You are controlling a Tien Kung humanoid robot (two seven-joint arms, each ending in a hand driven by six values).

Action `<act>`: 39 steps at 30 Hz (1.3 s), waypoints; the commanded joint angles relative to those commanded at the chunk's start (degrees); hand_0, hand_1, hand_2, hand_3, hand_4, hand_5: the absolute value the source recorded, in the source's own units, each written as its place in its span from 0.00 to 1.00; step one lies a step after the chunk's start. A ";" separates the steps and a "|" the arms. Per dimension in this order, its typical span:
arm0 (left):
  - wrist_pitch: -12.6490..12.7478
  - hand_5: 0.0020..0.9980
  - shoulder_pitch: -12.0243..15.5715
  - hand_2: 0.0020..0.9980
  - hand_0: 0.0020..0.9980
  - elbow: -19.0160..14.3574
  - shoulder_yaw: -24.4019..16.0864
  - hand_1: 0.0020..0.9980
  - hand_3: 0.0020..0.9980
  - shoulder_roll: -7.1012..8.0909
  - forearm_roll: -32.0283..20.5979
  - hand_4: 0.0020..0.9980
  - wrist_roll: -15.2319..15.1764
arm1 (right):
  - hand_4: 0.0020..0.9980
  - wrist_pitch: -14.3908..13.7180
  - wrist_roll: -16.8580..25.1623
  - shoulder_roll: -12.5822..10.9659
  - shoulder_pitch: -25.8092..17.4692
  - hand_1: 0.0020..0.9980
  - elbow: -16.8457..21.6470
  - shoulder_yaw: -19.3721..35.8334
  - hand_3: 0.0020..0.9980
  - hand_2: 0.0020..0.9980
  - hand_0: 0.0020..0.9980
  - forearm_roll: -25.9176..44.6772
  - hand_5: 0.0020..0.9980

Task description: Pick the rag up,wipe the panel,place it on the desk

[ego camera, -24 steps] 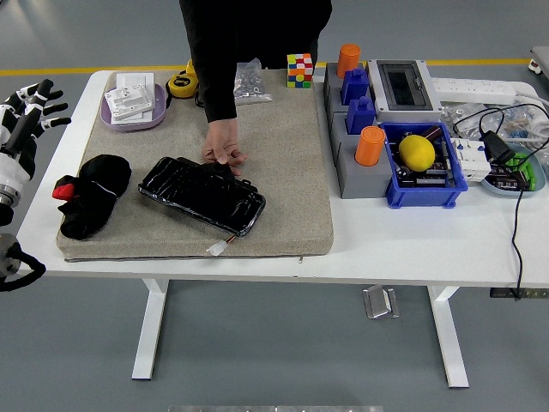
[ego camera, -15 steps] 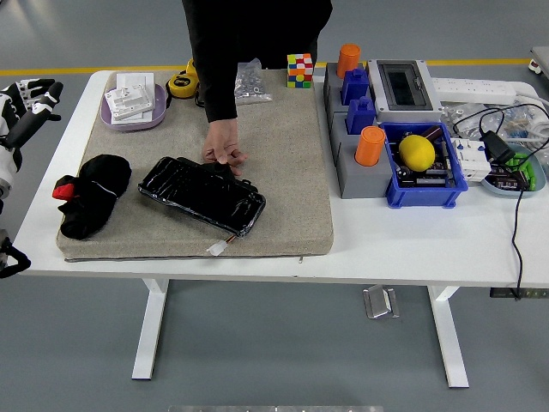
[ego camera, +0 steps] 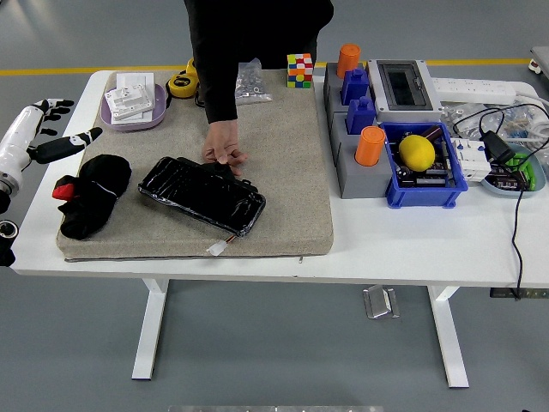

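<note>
Nothing is done yet, as far as I can judge. Beyond the rag from the left hand [ego camera: 53, 133], the black panel [ego camera: 202, 194] lies unwiped, a person's hand [ego camera: 223, 144] steadying it. Just below the spread, empty fingers sits the black rag [ego camera: 90, 195], ungrasped. No writing is legible.

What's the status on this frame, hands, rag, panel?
Left hand open, short of the rag; right hand out of view. Rag untouched on mat. Person's hand rests on the panel's far edge.
</note>
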 joint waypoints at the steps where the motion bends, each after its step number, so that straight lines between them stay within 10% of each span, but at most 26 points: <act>1: -0.13 0.51 -0.18 0.90 0.69 0.36 0.31 0.90 0.83 -0.16 1.30 0.95 0.47 | 1.00 0.03 0.00 -0.07 0.01 0.59 0.01 0.02 0.58 0.65 0.71 -0.01 0.52; 39: 2.01 0.47 -5.23 0.91 0.65 17.06 7.56 0.90 0.84 -5.73 3.37 0.97 4.05 | 1.00 -0.15 0.15 -0.80 0.48 0.59 1.45 0.75 0.58 0.65 0.71 -1.15 0.53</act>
